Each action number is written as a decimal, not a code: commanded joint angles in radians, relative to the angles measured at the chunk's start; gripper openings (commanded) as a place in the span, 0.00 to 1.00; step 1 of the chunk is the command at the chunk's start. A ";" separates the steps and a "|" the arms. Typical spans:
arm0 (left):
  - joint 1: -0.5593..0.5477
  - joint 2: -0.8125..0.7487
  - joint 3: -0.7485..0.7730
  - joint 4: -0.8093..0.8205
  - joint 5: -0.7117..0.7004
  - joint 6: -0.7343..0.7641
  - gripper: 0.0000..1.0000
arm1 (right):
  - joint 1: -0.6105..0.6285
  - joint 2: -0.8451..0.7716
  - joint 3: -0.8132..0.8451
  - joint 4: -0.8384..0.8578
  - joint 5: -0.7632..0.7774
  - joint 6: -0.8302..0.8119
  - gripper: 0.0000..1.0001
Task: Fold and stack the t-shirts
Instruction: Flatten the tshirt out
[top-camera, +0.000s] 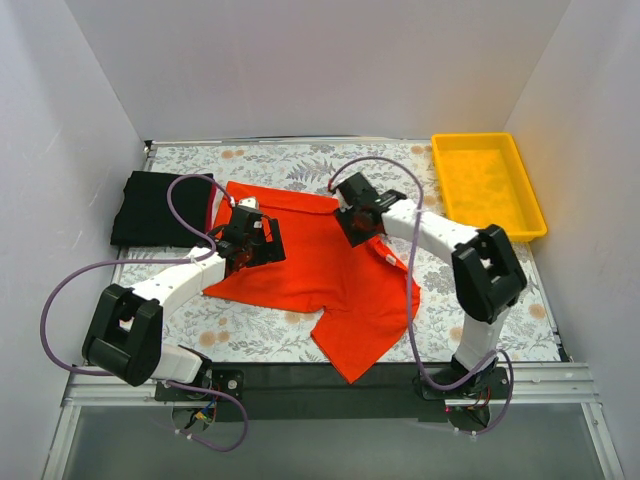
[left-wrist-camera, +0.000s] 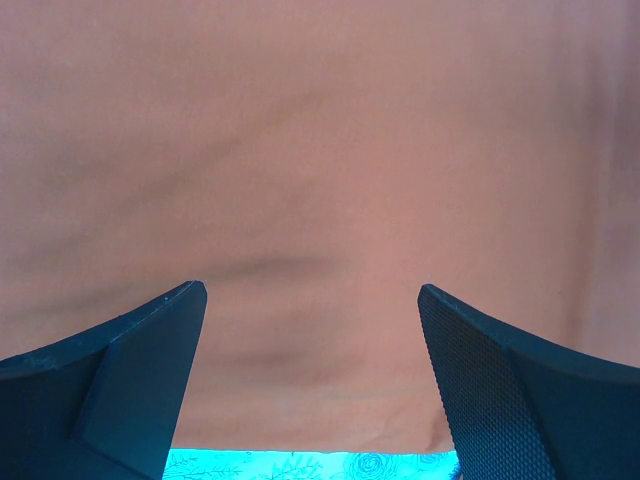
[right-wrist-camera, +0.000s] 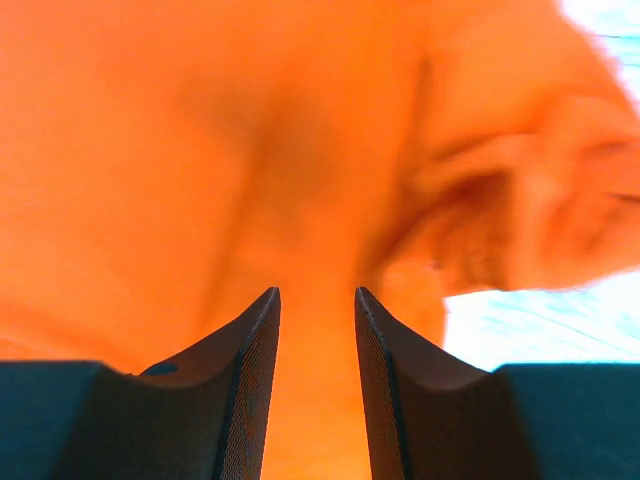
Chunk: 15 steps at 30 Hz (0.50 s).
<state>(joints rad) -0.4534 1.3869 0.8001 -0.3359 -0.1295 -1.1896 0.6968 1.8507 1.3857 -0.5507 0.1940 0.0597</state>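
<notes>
The bright orange-red t-shirt (top-camera: 320, 270) lies spread out in the middle of the floral table. It fills the left wrist view (left-wrist-camera: 320, 150) and the right wrist view (right-wrist-camera: 200, 150). A folded black t-shirt (top-camera: 150, 208) lies at the back left, with a dark red edge (top-camera: 216, 208) showing beside it. My left gripper (top-camera: 262, 243) is wide open just above the orange shirt's left part (left-wrist-camera: 312, 295), holding nothing. My right gripper (top-camera: 350, 222) is at the shirt's far edge. Its jaws stand close together with orange cloth filling the gap (right-wrist-camera: 317, 295).
A yellow plastic tray (top-camera: 440, 170) stands at the back right, with nothing in it. White walls close in the table on three sides. Bare floral tablecloth (top-camera: 300, 160) shows behind the shirt and at the front left. Purple cables loop over both arms.
</notes>
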 joint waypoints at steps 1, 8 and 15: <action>0.002 0.009 0.014 0.001 0.010 -0.001 0.81 | -0.130 -0.163 -0.068 0.099 -0.129 0.000 0.37; 0.004 0.012 0.011 0.000 0.011 -0.001 0.81 | -0.425 -0.268 -0.263 0.287 -0.314 0.117 0.37; 0.002 0.024 0.016 0.000 0.018 -0.001 0.81 | -0.539 -0.213 -0.307 0.342 -0.321 0.149 0.33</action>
<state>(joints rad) -0.4534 1.4063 0.8001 -0.3359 -0.1188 -1.1904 0.1673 1.6093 1.0733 -0.2924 -0.0891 0.1780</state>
